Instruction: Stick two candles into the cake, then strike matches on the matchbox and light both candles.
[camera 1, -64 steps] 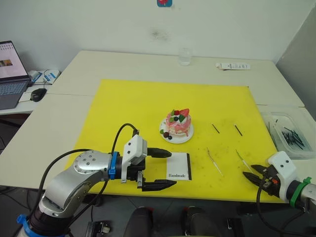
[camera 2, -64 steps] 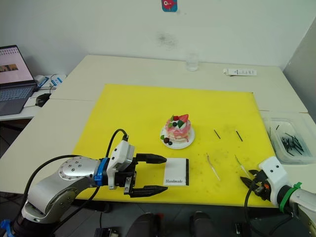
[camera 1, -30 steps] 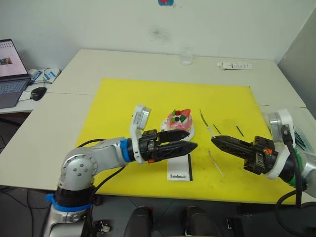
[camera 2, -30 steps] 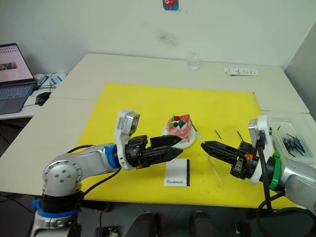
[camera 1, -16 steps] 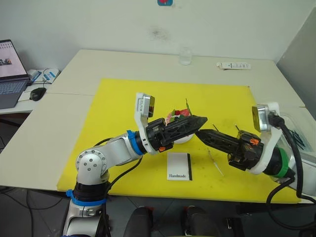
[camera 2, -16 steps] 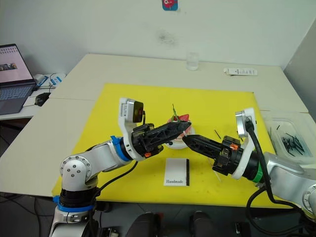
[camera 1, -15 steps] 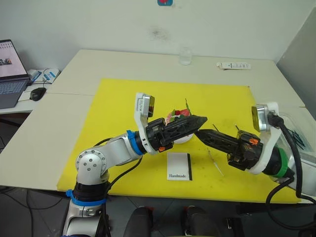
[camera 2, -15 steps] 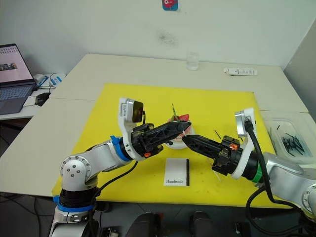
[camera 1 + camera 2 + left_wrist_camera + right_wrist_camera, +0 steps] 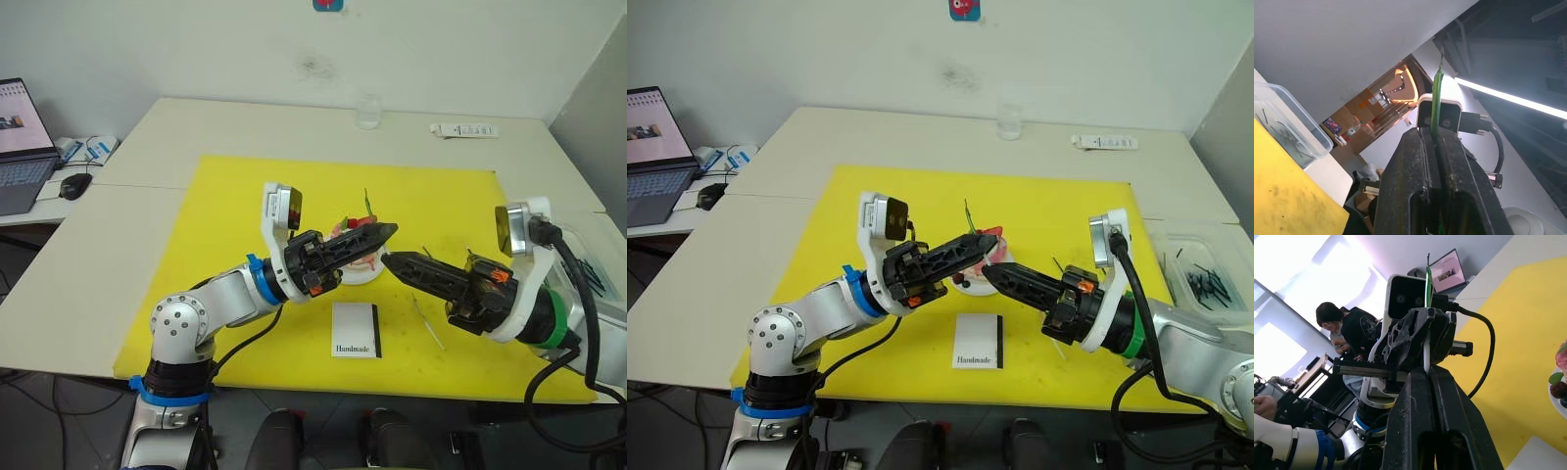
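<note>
A thin green candle point(image 9: 367, 204) stands upright above the pink cake point(image 9: 364, 261). My left gripper point(image 9: 385, 231) is shut on it, and the left wrist view shows the candle point(image 9: 1436, 98) rising from between the closed fingers. My right gripper point(image 9: 388, 258) is tip to tip with the left one, just below it. It is also shut, with the candle point(image 9: 1427, 279) rising from its fingers. My left fingers hide most of the cake. A second candle point(image 9: 427, 321) lies on the yellow mat point(image 9: 255, 196). The white matchbox point(image 9: 355, 329) lies near the mat's front edge. A dark match point(image 9: 425, 252) lies behind my right gripper.
A clear bin point(image 9: 594, 277) of dark sticks stands off the mat at the right edge. A glass point(image 9: 366, 111) and a white tube point(image 9: 462, 130) stand at the back. A laptop point(image 9: 18, 147) and mouse point(image 9: 75, 186) are far left. A person point(image 9: 1347, 328) shows in the right wrist view.
My left gripper has shut on the candle, which the right gripper carried up from the mat. Both grippers met above the cake, then shifted slightly left.
</note>
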You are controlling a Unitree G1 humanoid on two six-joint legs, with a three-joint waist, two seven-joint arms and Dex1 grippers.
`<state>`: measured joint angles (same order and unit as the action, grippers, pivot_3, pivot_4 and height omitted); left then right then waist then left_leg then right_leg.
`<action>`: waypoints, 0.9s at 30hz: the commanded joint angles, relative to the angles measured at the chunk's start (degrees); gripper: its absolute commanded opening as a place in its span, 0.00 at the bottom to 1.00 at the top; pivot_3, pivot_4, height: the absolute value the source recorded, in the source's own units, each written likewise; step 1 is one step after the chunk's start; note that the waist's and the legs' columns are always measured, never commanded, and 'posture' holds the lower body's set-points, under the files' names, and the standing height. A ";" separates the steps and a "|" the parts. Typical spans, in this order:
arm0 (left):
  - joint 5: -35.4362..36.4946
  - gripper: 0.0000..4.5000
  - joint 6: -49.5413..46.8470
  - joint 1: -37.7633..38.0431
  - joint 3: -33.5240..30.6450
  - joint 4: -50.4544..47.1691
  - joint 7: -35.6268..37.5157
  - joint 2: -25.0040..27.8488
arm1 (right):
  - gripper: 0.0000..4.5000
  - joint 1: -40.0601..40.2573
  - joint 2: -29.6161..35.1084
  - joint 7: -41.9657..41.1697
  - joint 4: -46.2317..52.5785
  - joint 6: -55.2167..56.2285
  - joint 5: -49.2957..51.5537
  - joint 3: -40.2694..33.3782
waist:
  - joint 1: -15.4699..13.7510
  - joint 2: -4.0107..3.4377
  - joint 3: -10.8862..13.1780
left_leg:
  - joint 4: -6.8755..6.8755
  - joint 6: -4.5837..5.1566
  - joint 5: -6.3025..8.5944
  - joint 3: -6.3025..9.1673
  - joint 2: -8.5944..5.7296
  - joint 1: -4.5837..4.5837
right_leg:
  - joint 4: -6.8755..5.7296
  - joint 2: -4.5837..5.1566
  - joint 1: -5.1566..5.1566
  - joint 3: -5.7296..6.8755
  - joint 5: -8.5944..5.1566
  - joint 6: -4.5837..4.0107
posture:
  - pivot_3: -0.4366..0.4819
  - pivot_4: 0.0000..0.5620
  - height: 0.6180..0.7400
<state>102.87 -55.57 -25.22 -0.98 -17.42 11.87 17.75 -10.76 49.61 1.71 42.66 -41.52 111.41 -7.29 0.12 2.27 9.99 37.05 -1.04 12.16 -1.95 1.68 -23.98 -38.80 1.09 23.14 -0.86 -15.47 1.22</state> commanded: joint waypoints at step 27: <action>-57.39 0.00 26.13 -7.40 2.01 11.67 25.95 12.53 | 0.90 -11.81 7.93 -26.82 2.81 0.09 -61.19 9.85 | -0.11 -0.02 0.02 | -0.12 0.00 0.01 -0.03 0.02 -0.22 | 0.34 0.05 0.14 0.08 -0.02 -0.08 | 0.48 0.27 0.98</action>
<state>48.40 -32.53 -31.15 0.43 -5.63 35.68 30.74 -21.59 57.62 -24.85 44.74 -41.87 52.45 2.46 0.02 2.25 10.00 36.93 -1.04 12.16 -1.97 1.70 -24.24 -38.46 1.15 23.31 -0.77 -15.49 1.14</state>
